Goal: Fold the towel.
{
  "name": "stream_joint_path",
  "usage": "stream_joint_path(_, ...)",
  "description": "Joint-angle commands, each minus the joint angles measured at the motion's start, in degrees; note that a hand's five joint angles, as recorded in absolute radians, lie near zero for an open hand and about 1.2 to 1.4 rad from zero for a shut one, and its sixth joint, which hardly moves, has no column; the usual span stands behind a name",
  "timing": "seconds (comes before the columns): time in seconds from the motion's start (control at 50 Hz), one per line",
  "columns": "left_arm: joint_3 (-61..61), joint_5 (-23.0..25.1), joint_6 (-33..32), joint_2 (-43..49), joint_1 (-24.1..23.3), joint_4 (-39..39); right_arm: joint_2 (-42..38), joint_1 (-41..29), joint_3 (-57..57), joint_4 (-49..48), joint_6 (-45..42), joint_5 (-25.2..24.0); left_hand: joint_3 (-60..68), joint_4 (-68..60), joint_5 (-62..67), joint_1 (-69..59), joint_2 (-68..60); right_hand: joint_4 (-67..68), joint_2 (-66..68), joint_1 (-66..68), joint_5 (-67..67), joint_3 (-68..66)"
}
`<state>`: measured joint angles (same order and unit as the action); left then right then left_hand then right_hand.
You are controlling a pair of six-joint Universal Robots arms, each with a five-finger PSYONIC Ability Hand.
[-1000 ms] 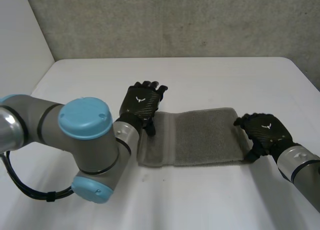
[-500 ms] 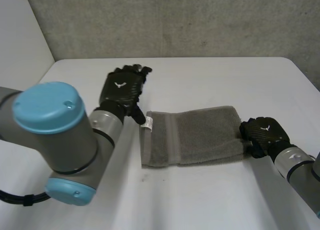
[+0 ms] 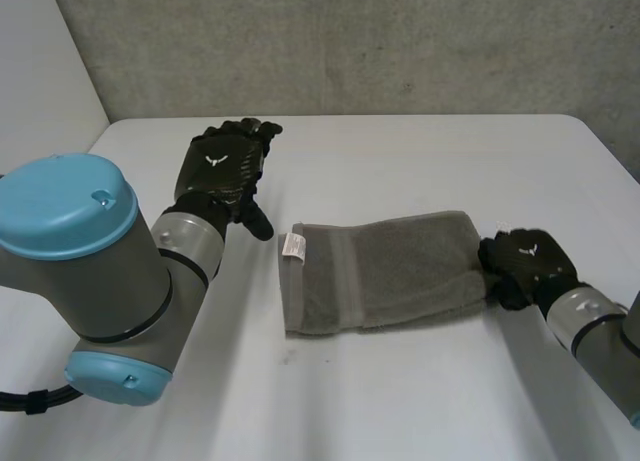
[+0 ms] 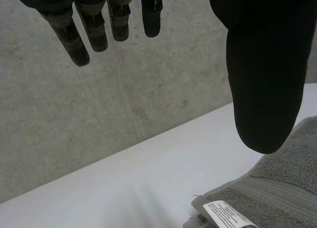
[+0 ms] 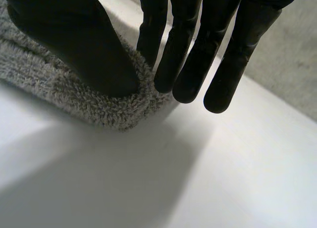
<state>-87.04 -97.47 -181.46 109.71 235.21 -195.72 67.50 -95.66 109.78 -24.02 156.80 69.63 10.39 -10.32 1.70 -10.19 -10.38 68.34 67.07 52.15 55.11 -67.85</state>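
A grey folded towel (image 3: pixel 385 271) lies across the middle of the white table (image 3: pixel 420 161), with a white label (image 3: pixel 293 245) at its left end. My right hand (image 3: pixel 525 264) sits at the towel's right end. In the right wrist view its thumb (image 5: pixel 74 45) presses on top of the towel (image 5: pixel 39 79) and its fingers (image 5: pixel 171 55) curl against the edge, pinching it. My left hand (image 3: pixel 220 171) hovers off the towel, behind and to the left of its left end, with straight fingers (image 4: pixel 94 25) holding nothing. To the right of that hand's thumb lie the towel (image 4: pixel 277 188) and its label (image 4: pixel 228 214).
A grey concrete wall (image 3: pixel 350 41) runs along the table's far edge, and a white panel (image 3: pixel 40 81) stands at the left. Bare table lies behind and in front of the towel.
My left hand lifted off the towel's left end and drew back to the left. My right hand's fingers closed on the towel's right end, which bunched slightly.
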Motion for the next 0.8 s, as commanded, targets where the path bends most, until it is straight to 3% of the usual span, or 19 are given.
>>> stream_joint_path(0.02, 0.11, -0.18, -0.04, -1.16, 0.43, -0.01, 3.16, -11.62, -8.24, 2.57, 0.61, 0.85, 0.84, -0.90, -0.47, -1.03, -0.84, 11.66, 12.93, 27.85, 14.89, -12.15)
stream_joint_path(0.16, 0.02, -0.35, -0.04, -2.22, 1.74, -0.19, -0.18, -23.43, -16.70, 5.39, 0.52, 2.00, 0.67, -0.73, -0.64, -0.87, -0.67, 11.66, 12.93, 27.85, 14.89, -12.15)
stream_joint_path(0.3, -0.06, -0.35, 0.05, -2.22, 2.53, -0.19, -10.88, -36.16, -24.60, 7.15, 0.26, 1.73, 0.67, -0.73, -0.64, -0.87, -0.67, 11.66, 12.93, 27.85, 14.89, -12.15)
stream_joint_path(0.5, -0.15, -0.35, 0.05, -2.13, 3.68, -0.27, -12.40, -38.20, -27.34, 7.41, 0.96, 2.61, 0.67, -0.73, -0.64, -0.87, -0.67, 10.56, 11.82, 26.75, 13.78, -11.04)
stream_joint_path(0.52, -0.24, -0.26, 0.05, -2.13, 3.76, -0.36, -10.74, -38.11, -26.82, 7.59, 1.57, 3.48, 0.67, -0.73, -0.64, -0.87, -0.67, -13.60, -12.34, 2.59, -10.38, 13.12)
stream_joint_path(0.54, -0.33, -0.18, 0.05, -2.04, 3.94, -0.36, -10.72, -38.11, -26.81, 7.59, 1.58, 3.49, 0.67, -0.73, -0.64, -0.87, -0.67, -13.84, -12.58, 2.35, -10.62, 13.36)
stream_joint_path(0.56, -0.33, -0.18, 0.05, -2.04, 3.94, -0.36, -8.55, -38.02, -26.03, 7.76, 2.53, 4.54, 0.67, -0.73, -0.64, -0.87, -0.67, -37.83, -36.56, -21.63, -34.60, 37.34)
stream_joint_path(0.58, -0.33, -0.18, 0.05, -2.04, 4.03, -0.45, -6.09, -37.76, -25.41, 8.02, 4.02, 6.03, 0.67, -0.73, -0.64, -0.87, -0.67, -52.22, -50.96, -36.03, -49.00, 51.74)
stream_joint_path(0.64, -0.33, -0.18, 0.05, -1.60, 4.03, -0.45, -3.96, -36.70, -24.61, 8.38, 5.53, 7.54, 0.67, -0.73, -0.64, -0.87, -0.67, -55.56, -54.30, -39.37, -52.34, 55.08)
stream_joint_path(0.68, -0.33, -0.18, 0.05, -1.34, 3.94, -0.45, -0.72, -31.55, -22.69, 9.08, 8.50, 9.72, 0.67, -0.73, -0.64, -0.87, -0.67, -58.34, -57.07, -42.15, -55.11, 57.85)
stream_joint_path(0.8, 0.02, 0.26, 0.14, -0.55, 3.07, -0.63, 2.11, -22.83, -20.13, 14.51, 14.04, 9.91, 0.67, -0.73, -0.64, -0.87, -0.67, -58.34, -57.07, -42.15, -55.11, 57.85)
